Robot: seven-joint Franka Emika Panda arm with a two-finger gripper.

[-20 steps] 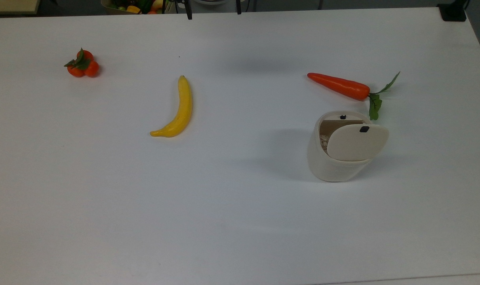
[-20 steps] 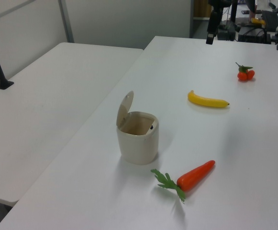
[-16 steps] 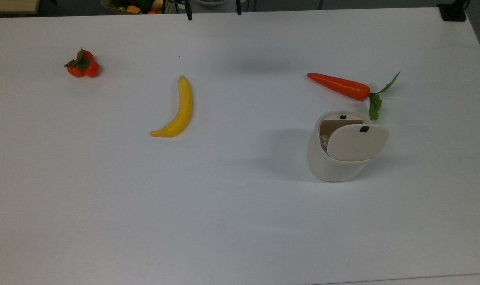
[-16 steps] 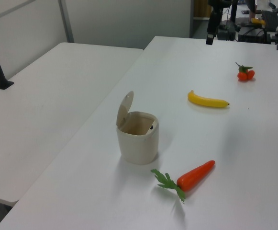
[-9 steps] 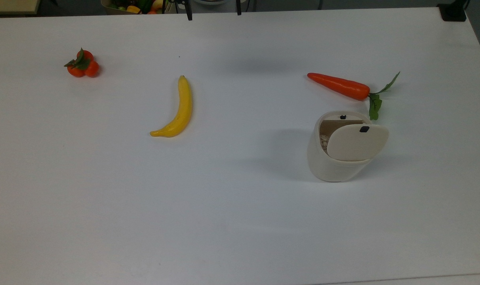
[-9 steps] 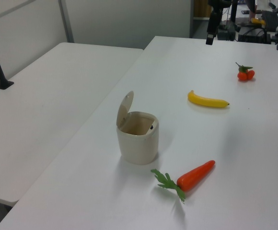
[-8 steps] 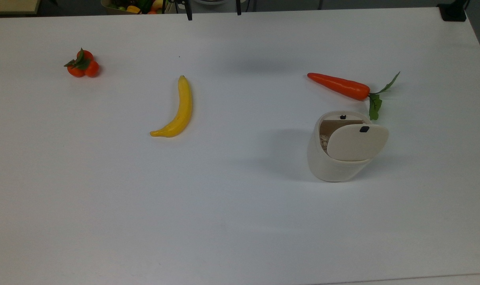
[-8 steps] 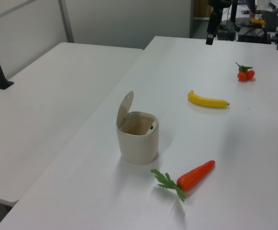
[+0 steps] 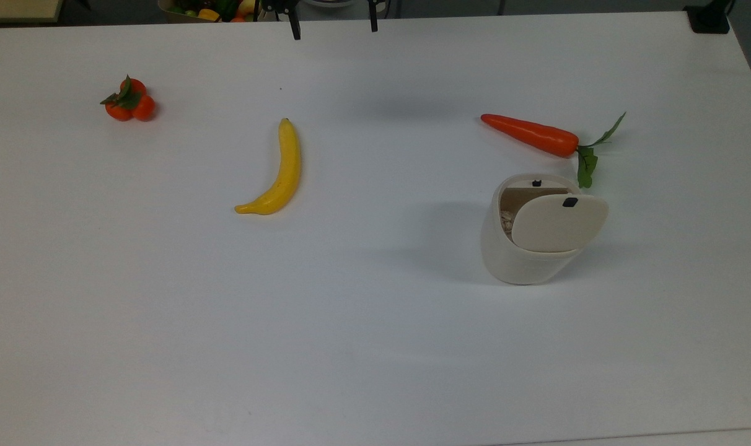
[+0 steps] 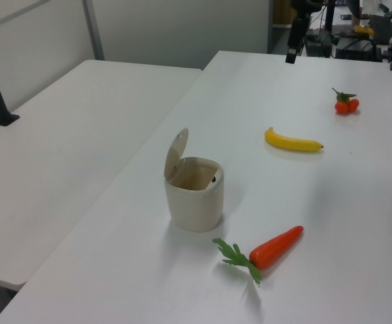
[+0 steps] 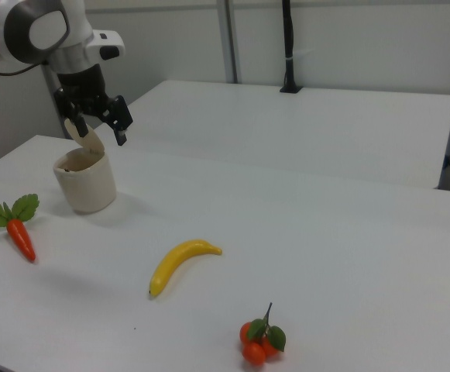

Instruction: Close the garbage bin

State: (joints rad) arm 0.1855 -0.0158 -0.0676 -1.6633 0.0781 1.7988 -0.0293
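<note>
Top view, left to right: glossy tangerines (image 9: 129, 102); smooth curved banana (image 9: 276, 173); gripper (image 9: 333, 23) at far edge, black fingers apart, empty; tapered carrot (image 9: 529, 134); matte cream rounded bin (image 9: 524, 260) just beside carrot, flat lid (image 9: 558, 223) raised. White table (image 9: 375, 347).

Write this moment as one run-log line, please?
phase: approach | gripper: open, empty, at table's far edge | garbage bin: lid up, untouched | carrot, banana: lying apart

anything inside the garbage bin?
The garbage bin stands open. Past the raised lid, the top view shows a tan inner wall and something pale, speckled low inside. The lid covers the rest.
</note>
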